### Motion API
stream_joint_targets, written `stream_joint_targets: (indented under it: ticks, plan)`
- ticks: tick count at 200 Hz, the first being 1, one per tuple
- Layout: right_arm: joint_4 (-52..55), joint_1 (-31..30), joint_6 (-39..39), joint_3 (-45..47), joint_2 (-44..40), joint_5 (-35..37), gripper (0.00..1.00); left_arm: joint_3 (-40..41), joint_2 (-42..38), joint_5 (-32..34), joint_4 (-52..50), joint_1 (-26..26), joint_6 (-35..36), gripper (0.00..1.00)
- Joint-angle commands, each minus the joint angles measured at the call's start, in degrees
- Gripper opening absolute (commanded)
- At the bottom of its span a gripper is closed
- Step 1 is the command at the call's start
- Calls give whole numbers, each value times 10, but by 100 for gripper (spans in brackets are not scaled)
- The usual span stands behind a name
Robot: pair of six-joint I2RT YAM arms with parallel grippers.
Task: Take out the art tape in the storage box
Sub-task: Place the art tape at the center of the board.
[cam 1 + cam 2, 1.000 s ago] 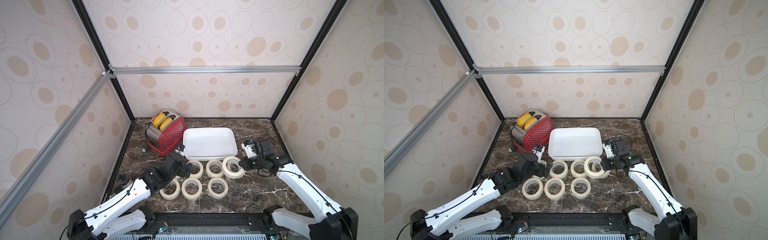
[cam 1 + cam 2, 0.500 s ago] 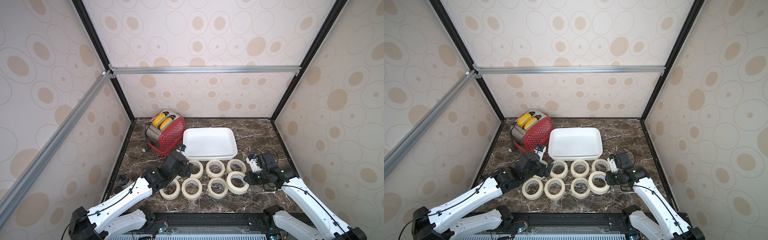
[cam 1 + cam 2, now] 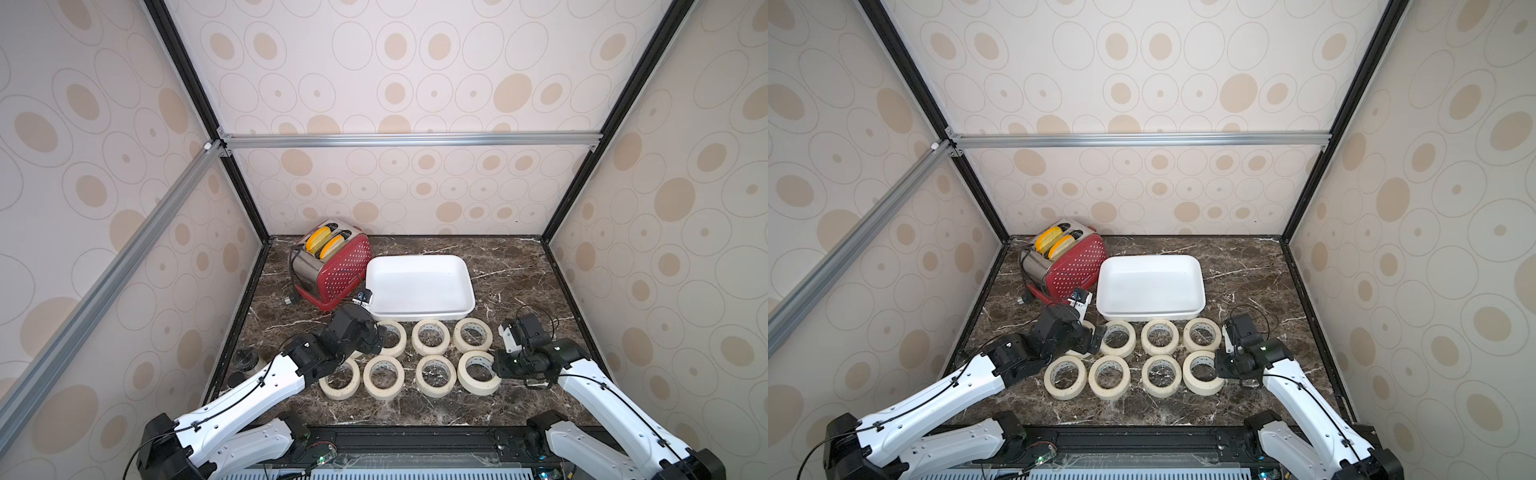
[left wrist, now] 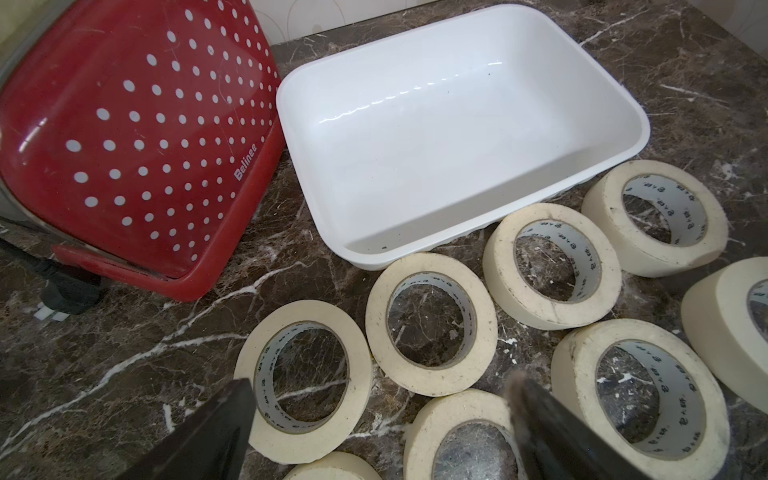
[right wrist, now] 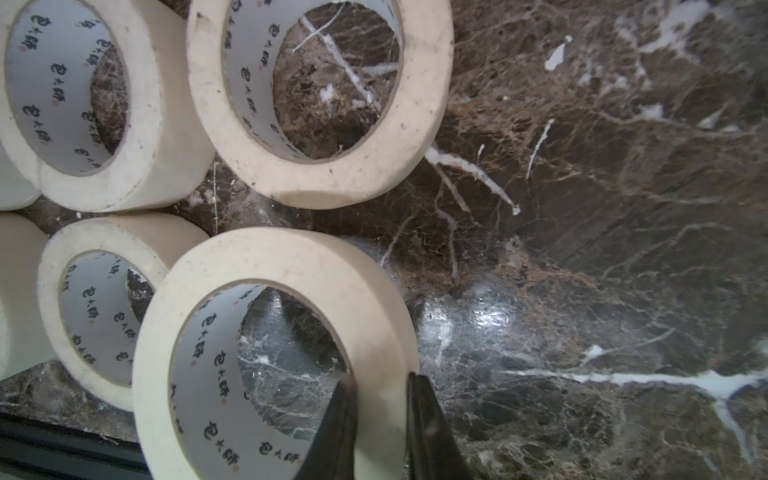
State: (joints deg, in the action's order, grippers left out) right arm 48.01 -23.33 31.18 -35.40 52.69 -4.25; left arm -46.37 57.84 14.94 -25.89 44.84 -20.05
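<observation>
The white storage box [image 3: 417, 286] [image 3: 1150, 286] [image 4: 457, 124] stands empty at mid-table. In front of it, several cream art tape rolls lie flat in two rows on the dark marble. My right gripper [image 5: 380, 386] [image 3: 496, 368] is shut on the wall of the roll at the right end of the front row [image 5: 270, 316] [image 3: 478, 374] [image 3: 1202, 374], one finger inside the ring and one outside. That roll sits low at the table; whether it rests there I cannot tell. My left gripper [image 4: 378, 399] [image 3: 380, 334] is open over the left end of the rows, holding nothing.
A red dotted toaster [image 3: 332, 270] [image 4: 137, 137] with two yellow slices stands left of the box, its black plug [image 4: 62, 286] on the marble beside it. Patterned enclosure walls close in three sides. Bare marble lies right of the rolls [image 5: 582, 249].
My right gripper has carried its roll from beside the back row, near the box's front right corner, toward the front and down to the right end of the front row. The left arm has barely moved.
</observation>
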Motion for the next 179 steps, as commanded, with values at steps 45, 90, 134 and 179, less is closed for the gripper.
stream_joint_targets:
  ticks: [45, 90, 134, 179]
  plan:
    - [-77, 0, 15, 23, 24, 14, 19, -7, -3, 20, 7, -6, 5, 99]
    - [-115, 0, 18, 36, 54, 0, 20, -3, -15, 51, -1, -5, 8, 99]
    - [-116, 0, 13, 33, 46, 12, 33, 0, -28, 77, -4, -9, 8, 99]
    - [-98, 0, -12, 2, 14, 69, 51, 1, -39, 82, -2, -18, 3, 99]
